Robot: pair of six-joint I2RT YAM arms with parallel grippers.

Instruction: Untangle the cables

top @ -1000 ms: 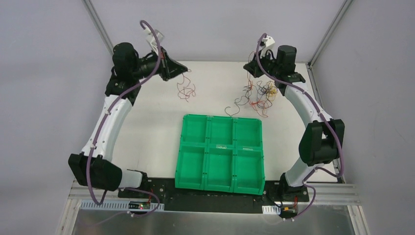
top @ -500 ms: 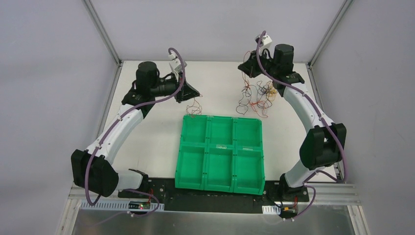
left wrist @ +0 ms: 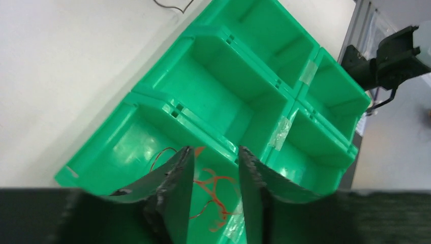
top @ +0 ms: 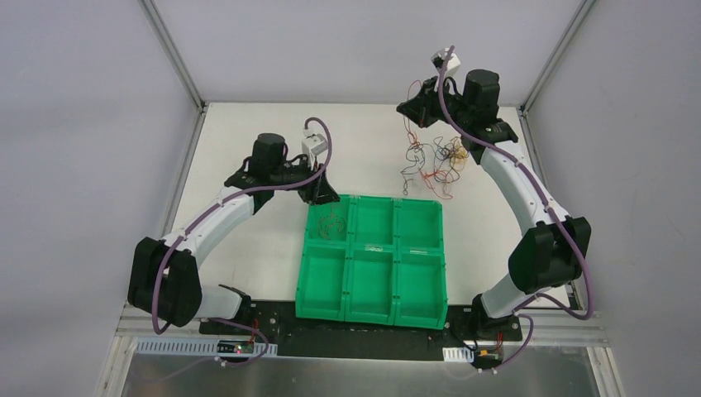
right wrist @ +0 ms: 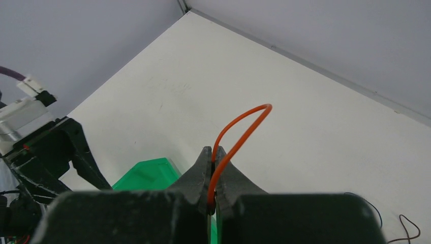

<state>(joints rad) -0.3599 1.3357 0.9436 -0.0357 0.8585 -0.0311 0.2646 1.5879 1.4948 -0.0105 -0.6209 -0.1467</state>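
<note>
My left gripper (top: 321,190) hangs open over the back-left compartment of the green tray (top: 374,246). A thin red cable (top: 331,225) lies loose in that compartment; in the left wrist view it (left wrist: 217,187) shows between and below my spread fingers (left wrist: 180,173). My right gripper (top: 412,107) is raised at the back right and shut on an orange cable (right wrist: 243,126), which loops out above its tips (right wrist: 212,151). The tangle of black, red, orange and yellow cables (top: 434,161) hangs and trails from it down onto the table.
The green tray (left wrist: 203,35) has six compartments; the other five look empty. A black cable end (left wrist: 173,6) lies on the white table just behind the tray. Metal frame posts stand at the back corners.
My left arm swung from the back left to over the tray and let the red cable drop into the back-left compartment. My right gripper rose slightly, lifting the tangle.
</note>
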